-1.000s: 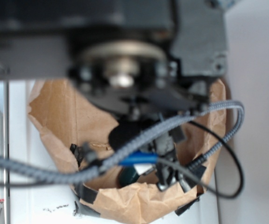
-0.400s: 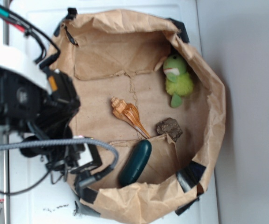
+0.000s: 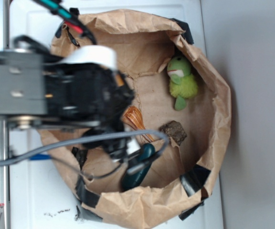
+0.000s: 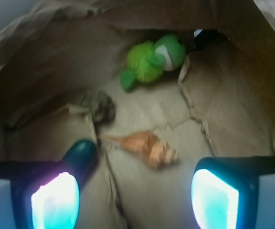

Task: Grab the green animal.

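The green animal [image 3: 181,82] [image 4: 152,62] was a small, fuzzy, lime-green plush toy with a round head, a pale patch on its face, and a flat, darker green foot sticking out from its shaggy body. It lay on its side on the brown paper floor, close against the crumpled paper wall. In the wrist view it sat well ahead of the claw [image 4: 135,193], slightly toward the right finger's side of centre, with its head pointing right and its foot pointing left and down. It was well apart from both fingers, untouched, and fully in sight. In the exterior view its head was uppermost and its foot lowest.
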`<state>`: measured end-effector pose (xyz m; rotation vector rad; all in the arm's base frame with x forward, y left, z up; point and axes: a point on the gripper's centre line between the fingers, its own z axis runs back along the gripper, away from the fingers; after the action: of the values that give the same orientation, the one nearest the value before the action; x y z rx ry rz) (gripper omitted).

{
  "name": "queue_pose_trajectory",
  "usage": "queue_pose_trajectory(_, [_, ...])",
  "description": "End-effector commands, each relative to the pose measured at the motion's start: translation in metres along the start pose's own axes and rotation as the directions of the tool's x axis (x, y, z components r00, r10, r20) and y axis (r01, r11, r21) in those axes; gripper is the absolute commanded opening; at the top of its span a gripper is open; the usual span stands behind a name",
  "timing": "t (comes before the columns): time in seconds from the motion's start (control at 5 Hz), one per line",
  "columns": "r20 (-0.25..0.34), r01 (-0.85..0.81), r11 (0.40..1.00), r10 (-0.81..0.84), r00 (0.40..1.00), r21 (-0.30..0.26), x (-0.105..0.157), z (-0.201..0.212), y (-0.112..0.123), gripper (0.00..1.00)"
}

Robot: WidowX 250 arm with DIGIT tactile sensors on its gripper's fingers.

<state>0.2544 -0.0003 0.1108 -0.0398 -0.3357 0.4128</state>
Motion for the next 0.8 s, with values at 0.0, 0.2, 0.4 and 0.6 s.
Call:
queue_pose_trajectory(0.0, [0.038,-0.088,0.996,0.089,0.995,-0.024,0.037,-0.013,0.013,1.0])
queue_pose_trajectory(0.2, [0.038,-0.088,0.996,0.089,0.995,-0.024,0.037,-0.013,0.013,1.0])
queue_pose_trajectory(0.4, [0.038,-0.088,0.996,0.089,0.995,-0.024,0.037,-0.013,0.013,1.0])
queue_pose_trajectory(0.6, [0.077,-0.307,0.951,0.309,0.948,-0.036,0.037,-0.023,0.017,1.0])
